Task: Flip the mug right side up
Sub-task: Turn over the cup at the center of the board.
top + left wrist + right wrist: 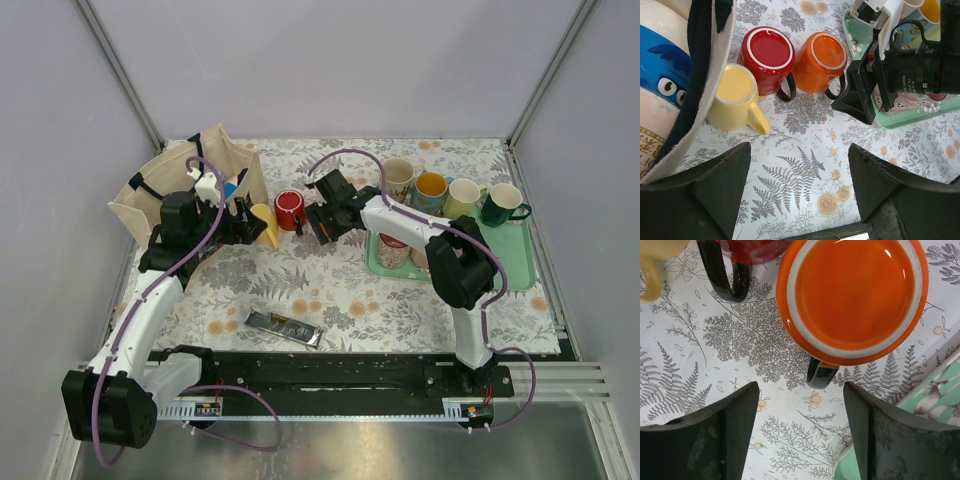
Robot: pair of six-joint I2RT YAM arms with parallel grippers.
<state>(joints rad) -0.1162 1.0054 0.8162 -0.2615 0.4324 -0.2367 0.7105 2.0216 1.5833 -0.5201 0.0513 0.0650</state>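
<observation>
My right gripper (799, 390) hangs wide and empty. The orange mug (852, 297) sits base-up at its twelve o'clock, handle toward six. I'd advance, straddle the handle and squeeze squarely. The left gripper (800, 147) gapes empty too.

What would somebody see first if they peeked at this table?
Probably the orange mug and red mug, side by side, bottoms up on the flowery tablecloth. The right gripper hovers open above the orange one. A row of upright mugs stands at the green tray on the right.
</observation>
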